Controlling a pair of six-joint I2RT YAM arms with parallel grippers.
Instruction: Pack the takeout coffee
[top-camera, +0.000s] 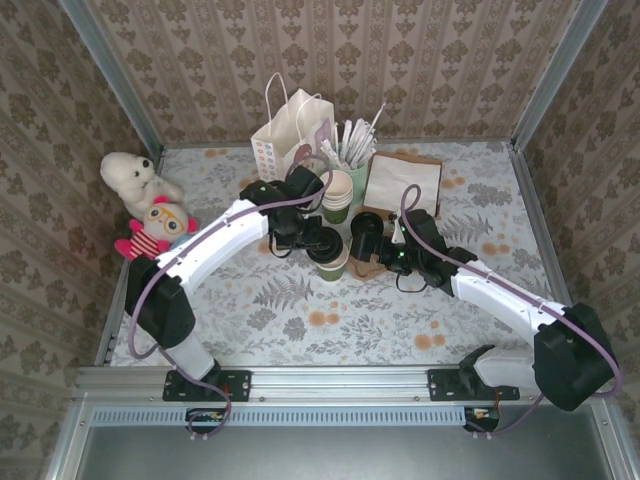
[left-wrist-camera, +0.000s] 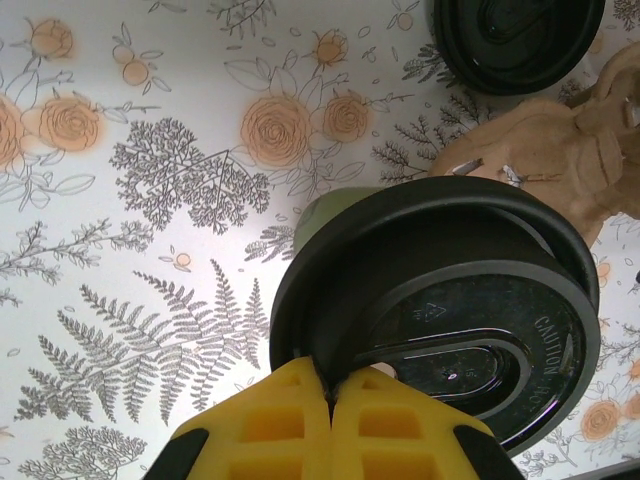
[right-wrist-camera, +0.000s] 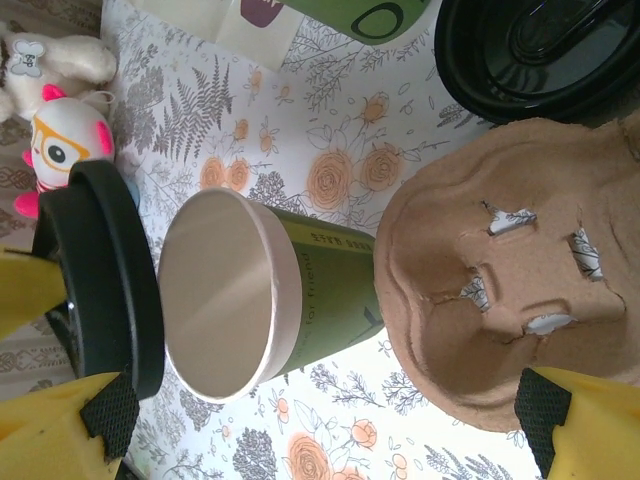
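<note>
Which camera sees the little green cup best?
The right wrist view. There the green cup shows its whole open mouth and its printed side. In the top external view the cup is small and partly hidden. The left wrist view gives just a green sliver of it behind the black lid.
</note>
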